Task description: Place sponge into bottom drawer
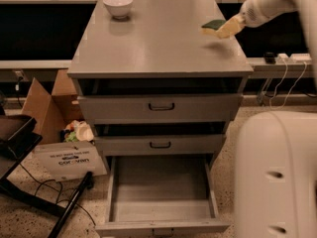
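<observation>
The sponge (pixel 215 27), pale yellow with a dark green top face, is held in my gripper (pixel 225 28) and hangs a little above the right side of the grey cabinet top (pixel 158 38). The gripper comes in from the upper right on the white arm (pixel 270 4) and is shut on the sponge. The bottom drawer (pixel 161 187), the lowest of three, is pulled out and open below, and its grey tray holds nothing. The two upper drawers (pixel 161 107) are shut.
A white bowl (pixel 118 5) stands at the cabinet top's back left. A cardboard box (pixel 47 105) sits on the floor to the left. A black stand (pixel 20 143) is at far left. My white base (pixel 277 177) fills the lower right.
</observation>
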You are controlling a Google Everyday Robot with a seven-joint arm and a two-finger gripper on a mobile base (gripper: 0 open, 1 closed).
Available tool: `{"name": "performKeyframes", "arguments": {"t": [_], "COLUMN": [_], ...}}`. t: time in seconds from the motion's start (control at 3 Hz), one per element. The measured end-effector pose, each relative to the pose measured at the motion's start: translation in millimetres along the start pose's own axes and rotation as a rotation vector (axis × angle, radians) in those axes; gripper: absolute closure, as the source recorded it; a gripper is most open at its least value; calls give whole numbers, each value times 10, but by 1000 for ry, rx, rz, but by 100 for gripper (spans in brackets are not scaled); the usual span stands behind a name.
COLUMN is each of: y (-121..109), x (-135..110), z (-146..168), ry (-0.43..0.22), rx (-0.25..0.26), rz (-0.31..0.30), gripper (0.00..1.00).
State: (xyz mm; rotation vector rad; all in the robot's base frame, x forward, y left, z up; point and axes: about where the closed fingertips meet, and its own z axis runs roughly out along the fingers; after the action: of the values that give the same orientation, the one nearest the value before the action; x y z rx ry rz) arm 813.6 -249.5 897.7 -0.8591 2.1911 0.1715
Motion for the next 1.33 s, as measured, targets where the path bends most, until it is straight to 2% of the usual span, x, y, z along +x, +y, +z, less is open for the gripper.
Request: {"name": "performKeyframes", "arguments": {"t": [0.33, 0.67, 1.0, 1.33], "y": [37, 160, 407, 879], "x": [902, 1516, 1904, 2519], "z": [-1051, -1595, -1991, -1724], "ry": [151, 185, 104, -19], "rx": [-22, -30, -46, -167], "rz": [95, 176, 218, 262], "gripper": [100, 100, 100, 100]}}
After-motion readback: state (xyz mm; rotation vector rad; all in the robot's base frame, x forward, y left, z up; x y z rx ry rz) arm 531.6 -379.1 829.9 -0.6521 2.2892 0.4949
